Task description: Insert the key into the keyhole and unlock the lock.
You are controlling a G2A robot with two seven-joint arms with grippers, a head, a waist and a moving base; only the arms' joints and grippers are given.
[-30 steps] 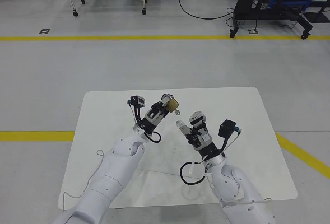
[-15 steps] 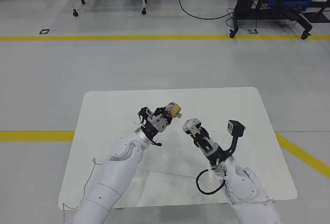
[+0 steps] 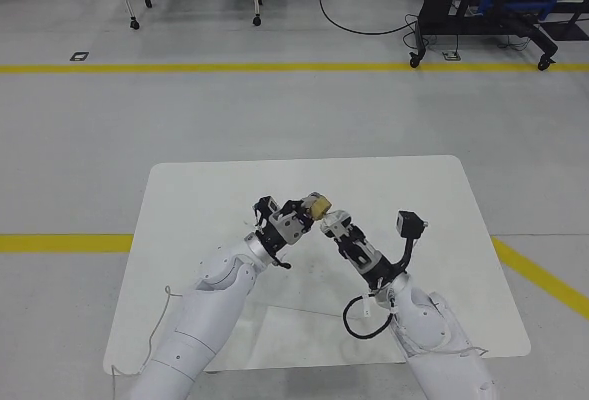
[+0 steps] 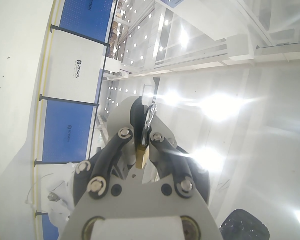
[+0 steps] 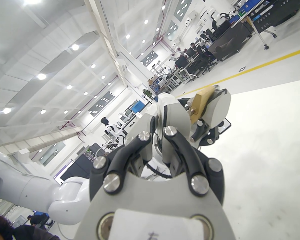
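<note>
The brass padlock (image 3: 317,205) is held above the middle of the white table (image 3: 424,190) by my left gripper (image 3: 307,210), which is shut on it. In the left wrist view the lock (image 4: 142,157) sits edge-on between the fingers, with a shiny metal part (image 4: 149,116) beyond it. My right gripper (image 3: 330,222) is right next to the lock, its fingers drawn together. In the right wrist view its tips (image 5: 183,116) meet the lock (image 5: 199,103) at a small silver stub (image 5: 191,112). What lies between them is hidden.
Both arms come in from the table's near edge and meet over its middle. Grey floor with yellow lines (image 3: 274,68) surrounds the table. A dark cart (image 3: 484,25) stands far behind on the right.
My right gripper has gone from open to shut, and the gap between it and the lock has closed. My left gripper has turned and shifted slightly right and nearer, still holding the lock.
</note>
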